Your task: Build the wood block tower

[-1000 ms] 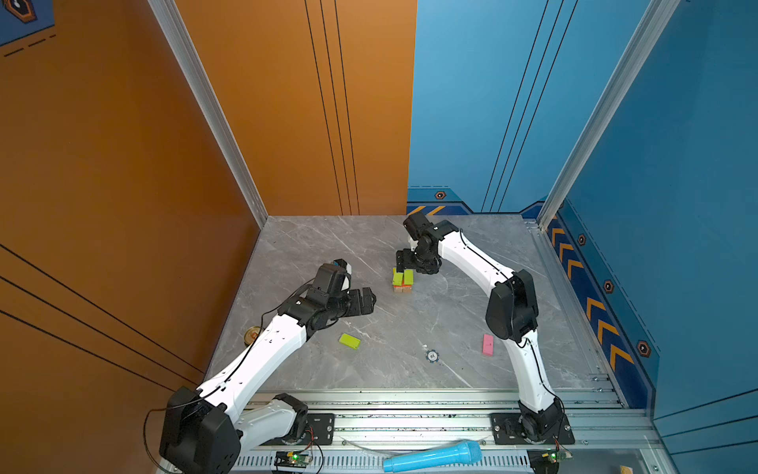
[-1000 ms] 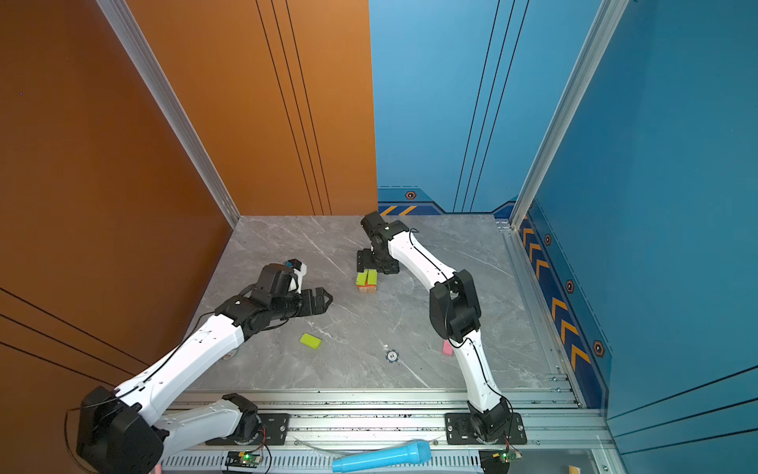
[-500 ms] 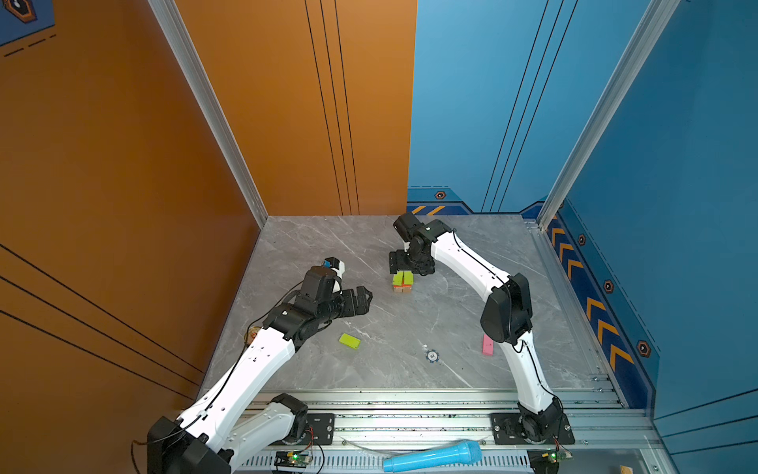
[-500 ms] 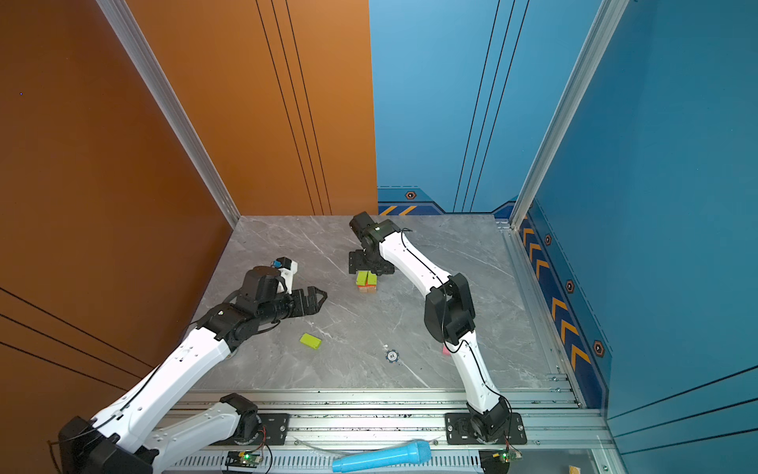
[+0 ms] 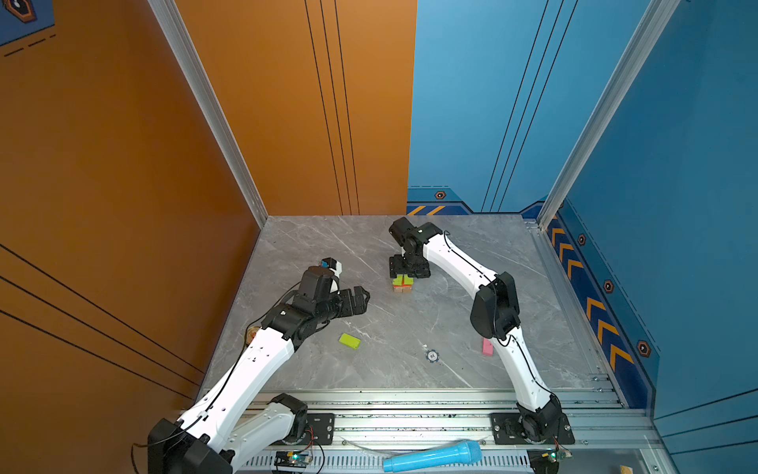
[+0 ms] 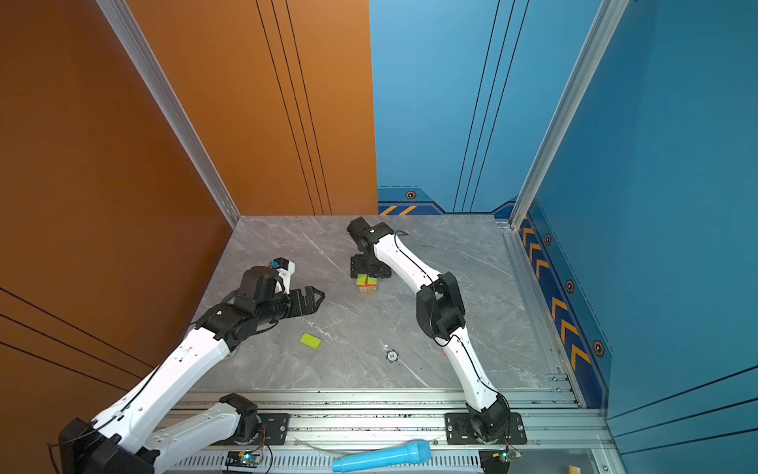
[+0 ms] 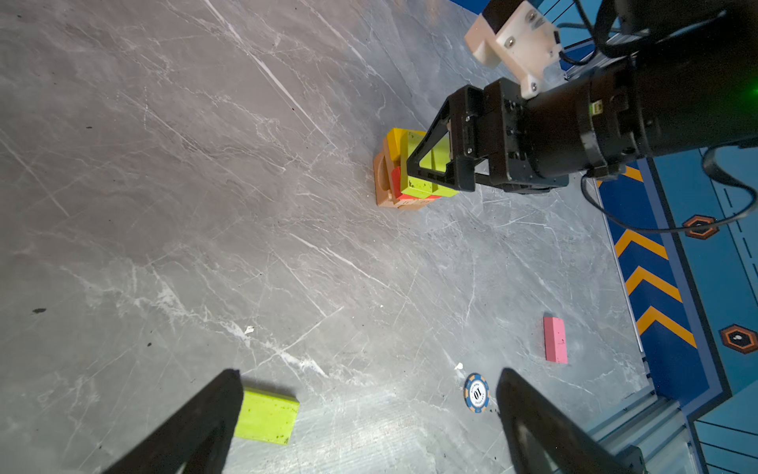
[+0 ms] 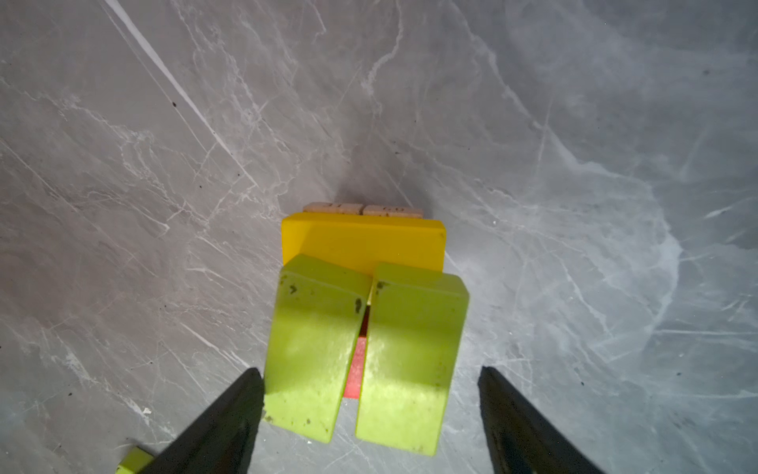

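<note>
The tower stands mid-table: tan blocks at the base, red and yellow above, two lime green blocks side by side on top. My right gripper hangs over it, open, its jaws on either side of the green pair; one finger sits at a green block's edge, the other stands clear. My left gripper hovers open and empty left of the tower. A loose lime green block and a pink block lie flat nearer the front.
A round blue-white token lies between the two loose blocks. A light blue microphone rests on the front rail. Orange wall on the left, blue walls at the back and right. A brass disc peeks out beside my left arm.
My right gripper shifted slightly left over the tower and its jaws narrowed around the green pair. My left arm pulled back a little to the left, still open.
</note>
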